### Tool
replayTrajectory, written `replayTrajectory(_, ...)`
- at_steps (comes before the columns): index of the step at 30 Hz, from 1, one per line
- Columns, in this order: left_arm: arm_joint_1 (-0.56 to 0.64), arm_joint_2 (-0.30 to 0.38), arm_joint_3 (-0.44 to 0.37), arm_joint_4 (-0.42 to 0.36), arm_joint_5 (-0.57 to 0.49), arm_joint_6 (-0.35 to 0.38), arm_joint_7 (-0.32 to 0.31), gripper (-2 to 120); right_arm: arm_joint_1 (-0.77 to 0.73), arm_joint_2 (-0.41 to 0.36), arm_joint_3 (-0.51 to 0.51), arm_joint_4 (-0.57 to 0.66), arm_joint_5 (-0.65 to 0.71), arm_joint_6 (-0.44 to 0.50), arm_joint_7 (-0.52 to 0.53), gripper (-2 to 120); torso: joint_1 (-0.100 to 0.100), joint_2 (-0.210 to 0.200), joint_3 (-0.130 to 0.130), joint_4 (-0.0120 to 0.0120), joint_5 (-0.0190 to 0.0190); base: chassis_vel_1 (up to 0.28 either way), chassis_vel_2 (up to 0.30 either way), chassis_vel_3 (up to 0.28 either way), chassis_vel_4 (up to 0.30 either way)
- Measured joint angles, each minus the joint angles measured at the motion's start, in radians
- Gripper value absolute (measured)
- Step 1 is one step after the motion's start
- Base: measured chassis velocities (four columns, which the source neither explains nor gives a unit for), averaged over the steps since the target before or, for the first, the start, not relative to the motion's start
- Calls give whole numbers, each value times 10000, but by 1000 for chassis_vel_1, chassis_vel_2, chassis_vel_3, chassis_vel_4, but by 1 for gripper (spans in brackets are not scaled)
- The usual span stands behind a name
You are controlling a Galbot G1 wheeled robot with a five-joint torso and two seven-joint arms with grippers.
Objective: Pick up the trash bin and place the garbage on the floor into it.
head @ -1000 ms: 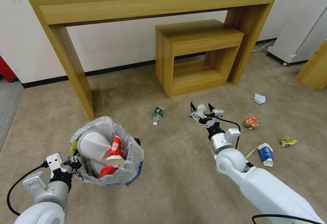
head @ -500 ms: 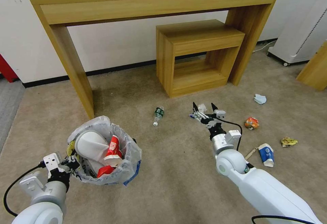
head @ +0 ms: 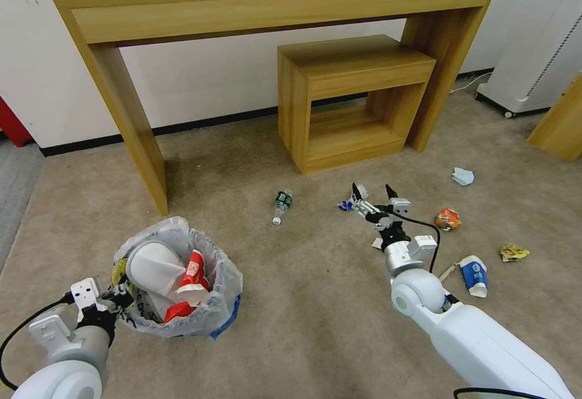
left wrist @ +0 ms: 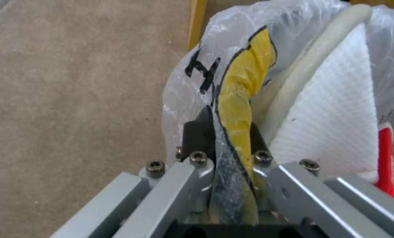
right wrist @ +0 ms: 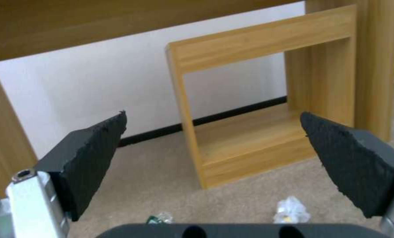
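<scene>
The trash bin (head: 212, 302), lined with a crinkly whitish bag, is at the lower left of the head view and holds a white slipper (head: 151, 265) and red wrappers (head: 193, 270). My left gripper (head: 114, 299) is shut on its near rim; the left wrist view shows the fingers (left wrist: 197, 132) pinching the bag (left wrist: 236, 49) beside the slipper (left wrist: 333, 112). My right gripper (head: 373, 193) hangs open over the floor (head: 315, 302), above a small clear wrapper (right wrist: 290, 210). Garbage lies around it: a green bottle (head: 282, 202), a crushed can (head: 447, 219), a blue-white cup (head: 473, 274), a yellow wrapper (head: 513, 252) and crumpled paper (head: 462, 176).
A tall wooden console table (head: 273, 5) stands against the wall, with a smaller wooden side table (head: 354, 102) under its right half. A white appliance (head: 539, 53) and another wooden piece (head: 561, 123) are at the far right. Grey carpet (head: 15, 187) borders the left.
My left arm has drawn the bin down and slightly left, closer to me. My right gripper, still open, has shifted a little to the right.
</scene>
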Motion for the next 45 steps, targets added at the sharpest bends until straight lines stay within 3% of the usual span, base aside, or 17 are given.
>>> replayTrajectory(3,-72,480,-343,371,-283,36,13,3,-164,-64,279,-14,21,-69,-46,100,0,0,0,0,0,0,0,0,0)
replayTrajectory(8,-171,635,-375,551,-430,67,12,3,-276,-33,356,-12,-40,-87,-117,100,0,0,0,0,0,0,0,0,0)
replayTrajectory(45,-384,506,-265,792,-431,-36,26,3,-502,100,465,-250,-227,-119,-508,100,0,1,-1,0,1,-27,29,26,-28)
